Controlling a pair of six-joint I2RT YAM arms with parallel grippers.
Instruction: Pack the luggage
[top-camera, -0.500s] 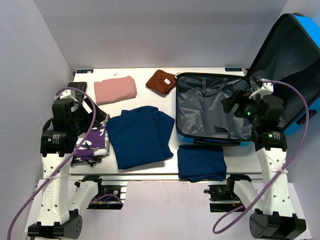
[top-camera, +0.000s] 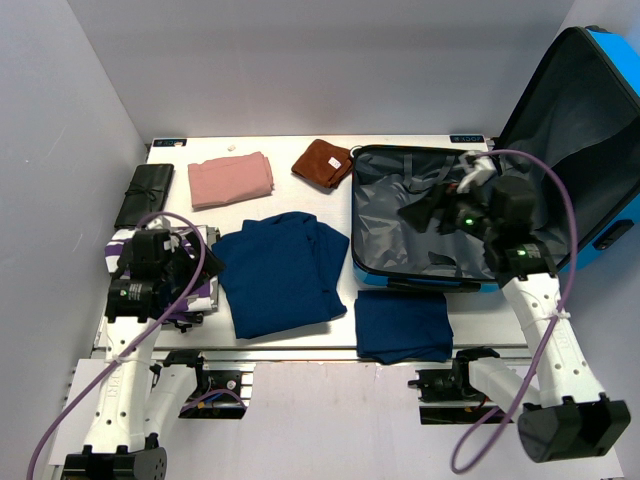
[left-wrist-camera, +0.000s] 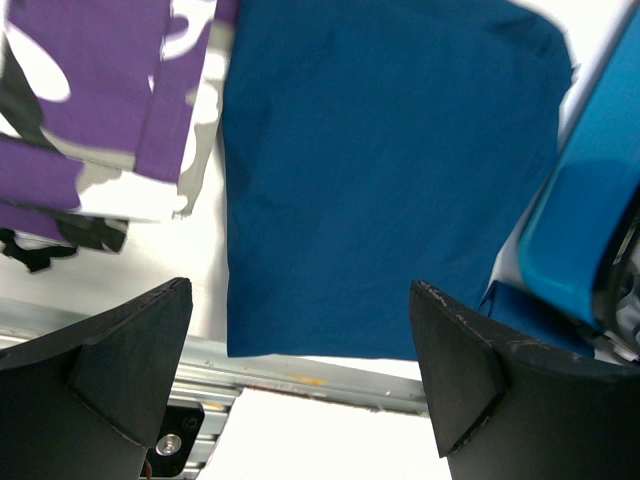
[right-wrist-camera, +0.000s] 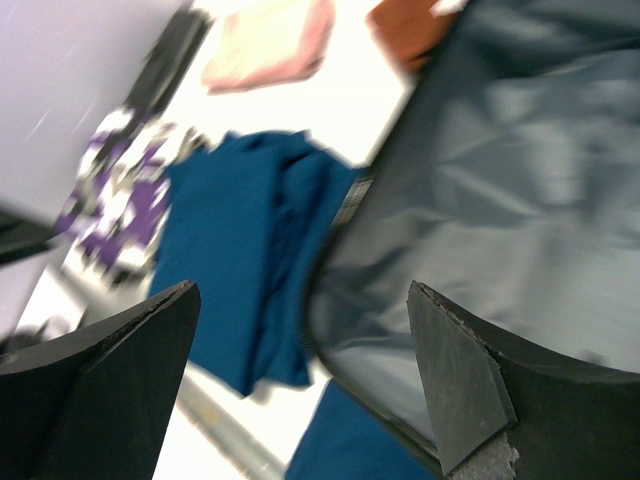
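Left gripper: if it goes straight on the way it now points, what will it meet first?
Probably the big blue garment: in the wrist view it fills the space straight ahead of the open left gripper. Nothing shows in front of it, though depth is unclear.

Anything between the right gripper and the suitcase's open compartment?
Nothing visible. The right gripper, open, hangs directly over the suitcase, above its grey lining. The lid stands raised at the right, out of the way.

Parted claw (left-wrist-camera: 300, 290), blue garment (left-wrist-camera: 380, 170), purple patterned cloth (left-wrist-camera: 90, 100)
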